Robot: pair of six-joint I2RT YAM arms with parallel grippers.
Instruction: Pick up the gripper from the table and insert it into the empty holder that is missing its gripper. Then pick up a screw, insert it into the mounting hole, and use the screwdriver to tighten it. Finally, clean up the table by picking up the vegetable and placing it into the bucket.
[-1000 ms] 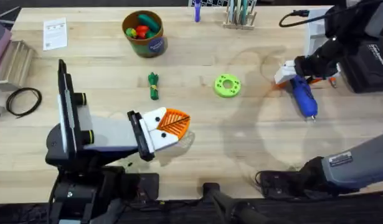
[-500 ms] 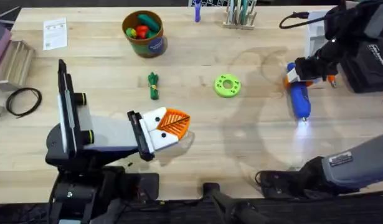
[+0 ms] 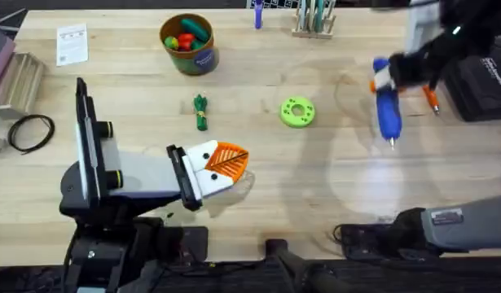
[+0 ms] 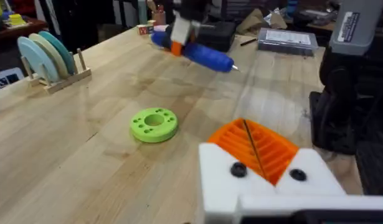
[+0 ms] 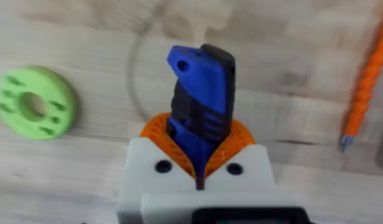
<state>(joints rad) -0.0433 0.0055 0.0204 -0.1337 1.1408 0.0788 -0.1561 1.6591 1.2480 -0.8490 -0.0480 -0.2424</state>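
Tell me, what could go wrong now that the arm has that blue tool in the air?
The right gripper clamps the screwdriver near one end, so its long body sticks out and might tilt or slip. Its tip hangs above bare table, near the thin orange tool and the green disc, which a swing could knock. The left gripper hovers in the middle, so a careless approach might bump it.

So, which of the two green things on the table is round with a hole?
The green disc, lying flat nearer the screwdriver. The other, the vegetable, is long, thin and bumpy, lying below the bucket.
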